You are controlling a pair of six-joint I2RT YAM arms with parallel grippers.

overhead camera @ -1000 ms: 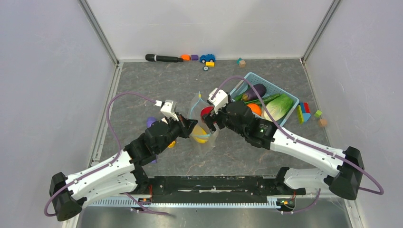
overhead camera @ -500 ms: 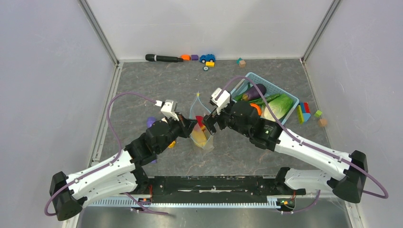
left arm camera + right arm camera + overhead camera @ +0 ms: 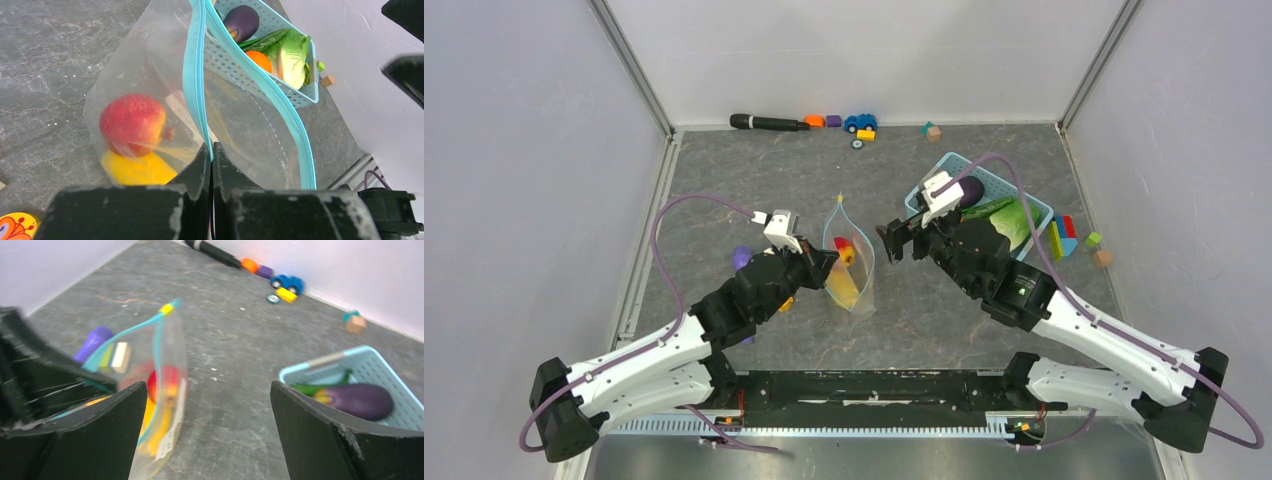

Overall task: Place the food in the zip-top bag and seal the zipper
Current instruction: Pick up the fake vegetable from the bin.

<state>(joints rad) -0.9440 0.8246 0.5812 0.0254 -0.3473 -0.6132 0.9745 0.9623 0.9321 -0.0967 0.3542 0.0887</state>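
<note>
A grey marbled tabletop (image 3: pixel 754 190) carries everything. From 11 to 12 o'clock, along the far edge, lie a black stick (image 3: pixel 768 122), small blocks (image 3: pixel 833 120) and a blue toy car (image 3: pixel 860 122). A light-blue basket (image 3: pixel 1036 201) sits at 2 o'clock, coloured blocks (image 3: pixel 1062 238) at 3 o'clock, a purple piece (image 3: pixel 742 256) at 9 o'clock, and the clear zip-top bag (image 3: pixel 852 285) near the middle

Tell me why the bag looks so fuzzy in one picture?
Right wrist view: smeared all over, the zip-top bag and eggplant soft-edged, probably motion blur. Left wrist view: sharper, though the red fruit looks hazy behind the plastic. Top external view: crisp, evenly lit, only faint shadows.
</note>
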